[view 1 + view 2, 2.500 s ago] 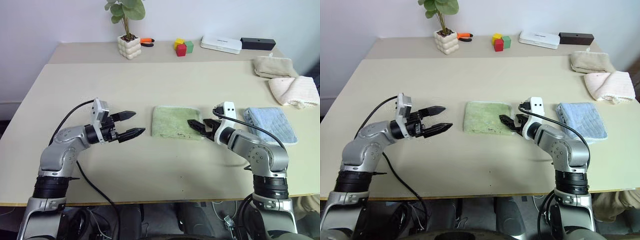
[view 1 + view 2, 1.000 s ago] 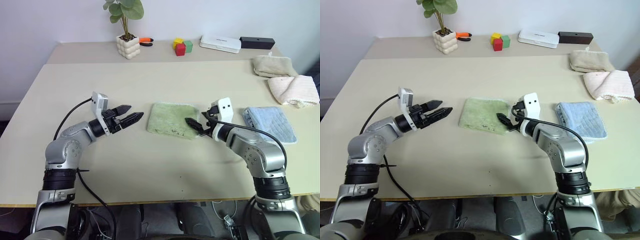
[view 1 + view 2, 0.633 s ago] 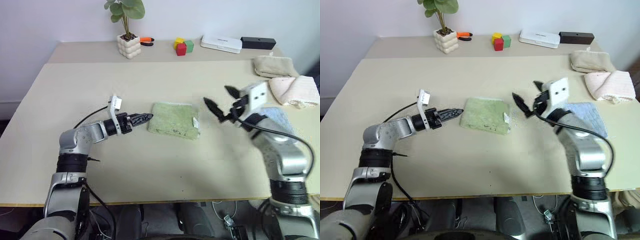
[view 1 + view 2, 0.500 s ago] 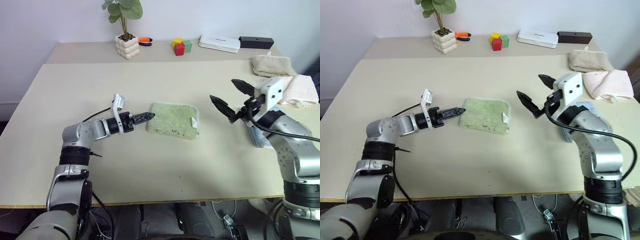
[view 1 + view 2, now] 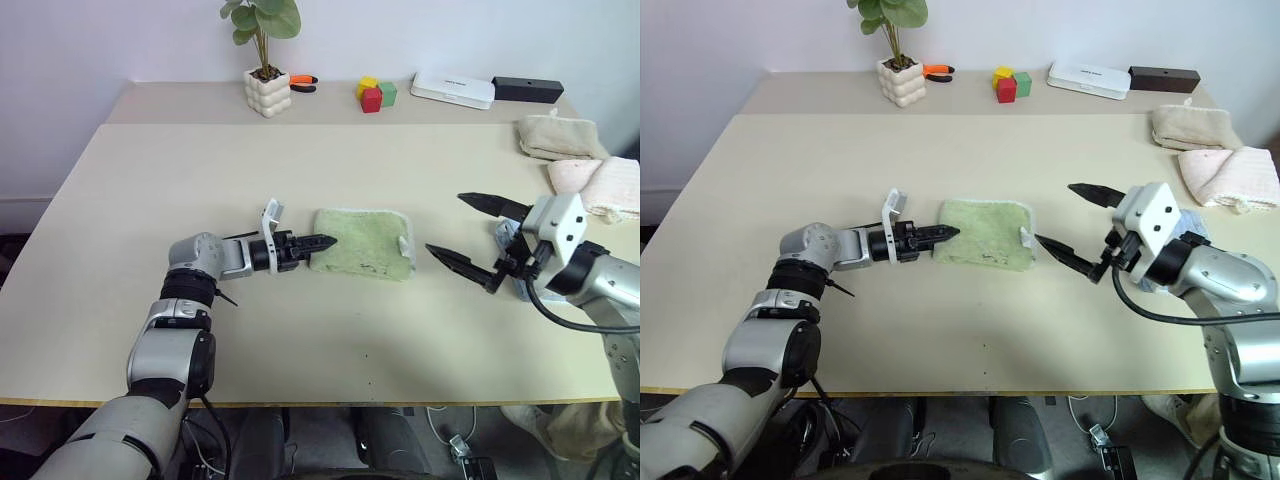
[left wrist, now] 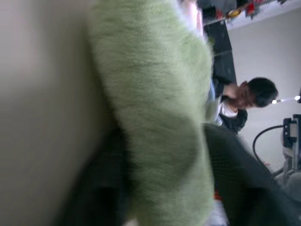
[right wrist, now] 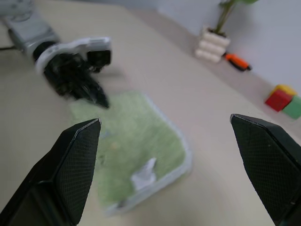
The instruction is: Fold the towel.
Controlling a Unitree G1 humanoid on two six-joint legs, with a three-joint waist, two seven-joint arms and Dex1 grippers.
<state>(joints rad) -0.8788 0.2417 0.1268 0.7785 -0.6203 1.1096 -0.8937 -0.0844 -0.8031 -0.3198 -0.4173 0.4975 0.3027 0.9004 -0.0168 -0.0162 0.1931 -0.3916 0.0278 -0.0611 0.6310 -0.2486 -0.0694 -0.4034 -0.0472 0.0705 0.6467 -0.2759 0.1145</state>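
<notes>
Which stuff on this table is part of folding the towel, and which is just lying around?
In the job: green towel; left gripper at its edge; right gripper, jaws open, off to the side.

Lying about: blue towel; beige towel; pink towel; plant; blocks; white box; black box.

head stereo: above table (image 5: 150,180) | wrists: near towel (image 7: 136,141)

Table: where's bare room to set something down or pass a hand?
Free: the wide stretch between the green towel and the plant pot, and the front strip along the near table edge. Crowded: the right side, with the blue towel, pink towel and beige towel.
</notes>
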